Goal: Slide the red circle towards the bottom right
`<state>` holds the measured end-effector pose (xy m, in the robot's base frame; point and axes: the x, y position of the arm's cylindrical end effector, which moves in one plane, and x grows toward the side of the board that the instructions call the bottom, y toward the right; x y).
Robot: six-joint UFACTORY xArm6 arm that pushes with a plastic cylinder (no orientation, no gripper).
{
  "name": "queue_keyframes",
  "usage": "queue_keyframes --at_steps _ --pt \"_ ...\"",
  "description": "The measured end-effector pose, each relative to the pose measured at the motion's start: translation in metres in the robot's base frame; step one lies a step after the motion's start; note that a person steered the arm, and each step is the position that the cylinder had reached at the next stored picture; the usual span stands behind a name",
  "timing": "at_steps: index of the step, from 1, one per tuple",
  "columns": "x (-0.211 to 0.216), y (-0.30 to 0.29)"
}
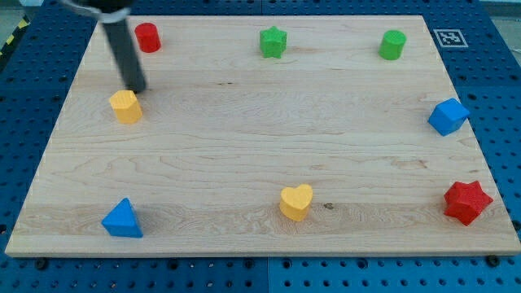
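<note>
My tip (137, 89) is a bare rod end with nothing to open or close, moving just beyond the yellow block (125, 106). The red circle (147, 37) stands at the far left, apparently up-right of the tip, so I must circle behind it.

Pale, smooth-grained wooden board (244, 130); matt plastic-looking red circle (147, 37); dark matt rod.

Yellow heart (296, 202) sits between blue triangle (123, 220) and red star (467, 202).
</note>
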<state>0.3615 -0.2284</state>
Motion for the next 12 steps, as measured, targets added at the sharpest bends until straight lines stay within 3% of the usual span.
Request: queue_keyframes --at_steps 1,2,3,4,5,6,8,10,12 --pt "-0.058 -0.054" --pt "-0.123 -0.054" --pt "-0.141 -0.029" --pt "-0.106 0.029" --pt "-0.034 0.085" --pt "-0.015 0.104" --pt "-0.062 0.113" --pt "0.034 0.22" --pt "0.001 0.171"
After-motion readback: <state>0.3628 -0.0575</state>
